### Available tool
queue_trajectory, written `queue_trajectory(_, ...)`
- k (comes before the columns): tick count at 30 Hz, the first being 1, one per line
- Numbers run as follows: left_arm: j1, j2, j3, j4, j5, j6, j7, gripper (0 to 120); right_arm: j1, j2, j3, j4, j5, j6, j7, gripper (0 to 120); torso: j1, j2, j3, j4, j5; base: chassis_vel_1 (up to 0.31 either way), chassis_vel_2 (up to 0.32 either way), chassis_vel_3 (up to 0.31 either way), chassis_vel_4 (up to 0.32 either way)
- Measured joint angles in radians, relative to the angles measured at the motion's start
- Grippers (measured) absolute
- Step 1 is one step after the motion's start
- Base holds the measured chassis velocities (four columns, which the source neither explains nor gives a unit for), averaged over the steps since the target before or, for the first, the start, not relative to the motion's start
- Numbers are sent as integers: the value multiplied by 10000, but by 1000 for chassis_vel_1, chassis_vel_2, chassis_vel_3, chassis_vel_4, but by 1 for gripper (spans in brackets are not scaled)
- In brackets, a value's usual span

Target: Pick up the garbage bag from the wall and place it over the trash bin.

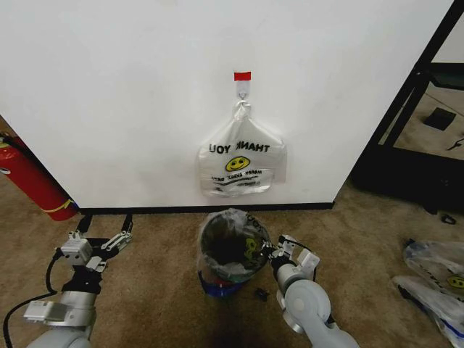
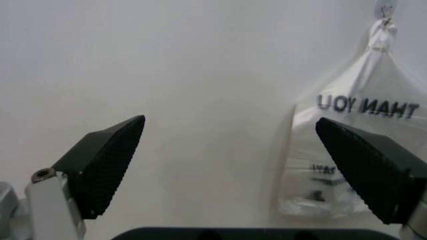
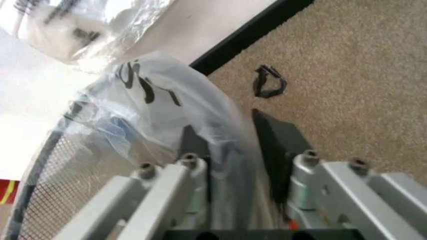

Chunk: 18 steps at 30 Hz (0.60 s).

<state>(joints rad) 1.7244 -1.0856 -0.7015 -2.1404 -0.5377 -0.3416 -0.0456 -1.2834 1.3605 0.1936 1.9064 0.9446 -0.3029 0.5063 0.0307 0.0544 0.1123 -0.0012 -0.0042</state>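
Note:
The garbage bag [image 1: 250,243], thin white film with black print, a yellow smiley and blue patches, is draped over the trash bin [image 1: 230,262] on the carpet below the wall. In the right wrist view the garbage bag [image 3: 167,100] covers the black mesh of the trash bin [image 3: 47,175]. My right gripper [image 1: 271,251] is at the bin's right rim, opening around the bag's film [image 3: 230,150]. My left gripper [image 1: 107,226] hovers at the left near the wall, open and holding nothing [image 2: 227,170].
Another white "THANK YOU" bag [image 1: 241,161] hangs from a wall hook under red tape. A red fire extinguisher [image 1: 29,181] leans at the far left. A black frame [image 1: 406,109] and more bags [image 1: 435,279] are at the right. A small black piece [image 1: 259,293] lies on the carpet.

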Motion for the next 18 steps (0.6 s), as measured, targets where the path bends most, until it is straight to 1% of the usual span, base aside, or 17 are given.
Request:
queue_trajectory(1, 0, 0, 0, 0, 0, 0, 0, 100, 0, 0, 0, 0, 0, 0, 0, 27, 0, 0, 0, 0, 0, 0, 0, 0, 0)
queue_trajectory(4, -15, -19, 59, -43, 3, 63, -41, 100, -76, -71, 53, 88, 26, -78, -6, 36, 0, 0, 0, 2, 1, 0, 0, 0, 0)
queue_trajectory(6, -42, -16, 78, -54, 3, 140, -96, 100, -202, -134, 92, 185, 20, -114, -66, 49, 0, 0, 0, 1, 2, 0, 0, 0, 0)
queue_trajectory(7, -60, -8, 84, -55, 2, 162, -118, 100, -252, -156, 105, 217, -7, -113, -106, 52, 0, 0, 0, 1, 1, 0, 0, 0, 0)
queue_trajectory(8, -60, -8, 84, -55, 2, 162, -118, 100, -252, -156, 105, 217, -7, -113, -106, 52, 0, 0, 0, 1, 1, 0, 0, 0, 0)
queue_trajectory(10, -97, 8, 97, -67, -1, 202, -152, 100, -349, -196, 126, 275, -144, -76, -217, 58, 0, 0, 0, 2, 2, 0, 0, 0, 0)
queue_trajectory(11, -123, 15, 115, -89, -7, 229, -168, 100, -450, -247, 146, 325, -325, 42, -369, 64, 0, 0, 0, 2, 2, 0, 0, 0, 0)
queue_trajectory(12, -134, 17, 123, -98, -10, 241, -175, 100, -501, -275, 158, 358, -407, 102, -456, 66, 0, 0, 0, 2, 1, 0, 0, 0, 0)
queue_trajectory(13, -171, 21, 161, -127, -16, 293, -191, 100, -684, -381, 197, 484, -705, 263, -774, 73, 0, 0, 0, 1, 1, 0, 0, 0, 0)
queue_trajectory(14, -186, 21, 179, -132, -14, 310, -194, 100, -782, -441, 209, 549, -862, 341, -938, 77, 0, 0, 0, 1, 1, 0, 0, 0, 0)
queue_trajectory(15, -186, 21, 179, -132, -14, 310, -194, 100, -782, -441, 209, 549, -862, 341, -938, 77, 0, 0, 0, 1, 1, 0, 0, 0, 0)
queue_trajectory(18, -200, 30, 233, -200, -11, 371, -205, 100, -1042, -628, 245, 643, -1604, 750, -1537, 88, 0, 0, 0, 1, 0, 0, 0, 0, 0)
